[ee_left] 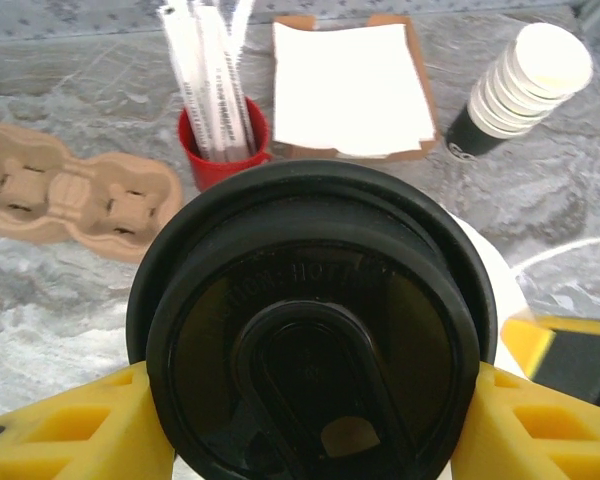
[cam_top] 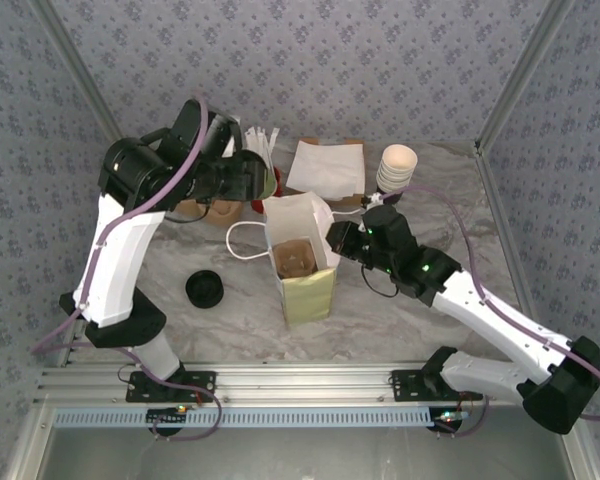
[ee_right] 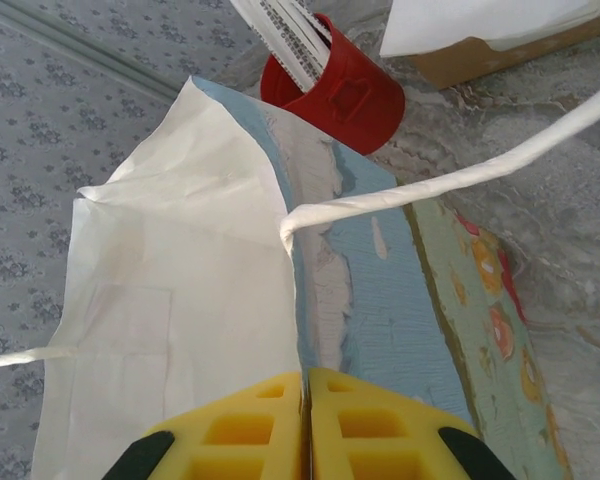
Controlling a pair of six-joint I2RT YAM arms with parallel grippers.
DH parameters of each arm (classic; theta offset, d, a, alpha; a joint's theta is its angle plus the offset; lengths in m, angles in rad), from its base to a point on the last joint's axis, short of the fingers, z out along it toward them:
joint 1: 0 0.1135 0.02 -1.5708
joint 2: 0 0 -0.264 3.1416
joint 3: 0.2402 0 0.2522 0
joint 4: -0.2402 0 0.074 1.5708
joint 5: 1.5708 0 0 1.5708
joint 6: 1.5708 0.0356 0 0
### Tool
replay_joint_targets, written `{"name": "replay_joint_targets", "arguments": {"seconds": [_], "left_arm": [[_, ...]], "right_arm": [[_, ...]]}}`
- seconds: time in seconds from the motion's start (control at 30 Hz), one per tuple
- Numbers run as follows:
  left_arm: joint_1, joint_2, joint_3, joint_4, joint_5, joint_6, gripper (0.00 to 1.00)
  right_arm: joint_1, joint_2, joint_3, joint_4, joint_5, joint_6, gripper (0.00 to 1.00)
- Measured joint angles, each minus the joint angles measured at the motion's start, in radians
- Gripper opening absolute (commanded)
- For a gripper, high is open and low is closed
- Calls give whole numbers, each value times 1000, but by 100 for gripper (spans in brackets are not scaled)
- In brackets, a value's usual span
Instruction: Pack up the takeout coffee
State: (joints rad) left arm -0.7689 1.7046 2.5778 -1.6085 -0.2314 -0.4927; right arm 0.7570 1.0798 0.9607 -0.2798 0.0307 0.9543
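The takeout coffee (ee_left: 315, 330) shows as a round black lid, gripped from both sides by my left gripper (ee_left: 310, 445), whose yellow fingers (ee_left: 70, 430) press its rim. From above, the cup (cam_top: 271, 183) hangs in the left gripper (cam_top: 258, 180) just behind the paper bag (cam_top: 305, 285). The bag stands upright and open in the middle of the table. My right gripper (cam_top: 338, 240) is shut on the bag's right rim. In the right wrist view, its gripper (ee_right: 306, 385) pinches the bag wall (ee_right: 180, 300) under the white handle (ee_right: 430, 185).
A loose black lid (cam_top: 205, 289) lies left of the bag. Behind stand a red cup with white sticks (ee_left: 220, 140), a napkin tray (cam_top: 327, 168), stacked white cups (cam_top: 397, 167) and a cardboard cup carrier (ee_left: 70, 195). Patterned walls close in the back and sides.
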Motion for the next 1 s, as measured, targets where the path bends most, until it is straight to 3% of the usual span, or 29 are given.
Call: {"name": "replay_joint_targets", "arguments": {"seconds": [0.33, 0.67, 1.0], "left_arm": [[-92, 57, 5, 0, 31, 14, 60], [-112, 116, -47, 0, 41, 14, 60], [-131, 243, -23, 0, 83, 25, 60]], "right_arm": [[27, 40, 52, 8, 33, 0, 17], [27, -24, 61, -45, 60, -5, 36], [26, -89, 55, -89, 59, 7, 38]]}}
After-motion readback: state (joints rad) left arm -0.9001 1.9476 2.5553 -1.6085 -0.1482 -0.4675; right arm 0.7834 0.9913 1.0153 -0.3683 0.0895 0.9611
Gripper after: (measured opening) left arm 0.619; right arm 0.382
